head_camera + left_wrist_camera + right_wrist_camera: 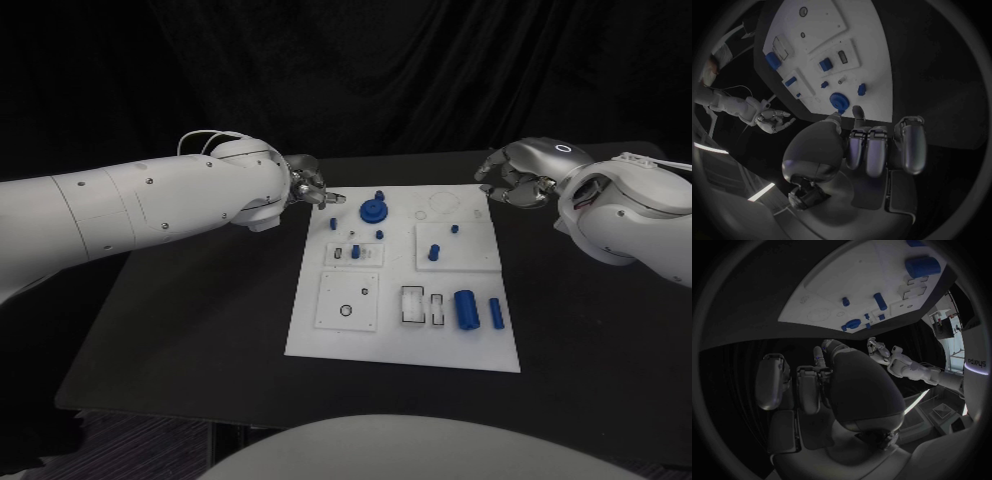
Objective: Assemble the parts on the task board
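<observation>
- While the flat white rectangular task board [405, 352] lies in the middle of the black table [188, 330], both silver hands sit near its far end, one at each far corner.
- The left hand [306, 186] hovers just off the board's far left corner, fingers curled in with nothing visibly between them; in the left wrist view its fingertips [857, 111] lie close to the board's edge.
- A round blue knob-like part [374, 210] stands on the board's far left area, the part nearest the left hand and apart from it.
- The right hand [516, 180] sits beside the far right corner, fingers bent inward, holding nothing.
- A large blue cylinder [466, 308] lies in the near right area of the board, with a thinner blue peg [496, 313] just beside it; both are well apart from either hand.
- Smaller blue pieces [355, 251] stand around the board's middle.
</observation>
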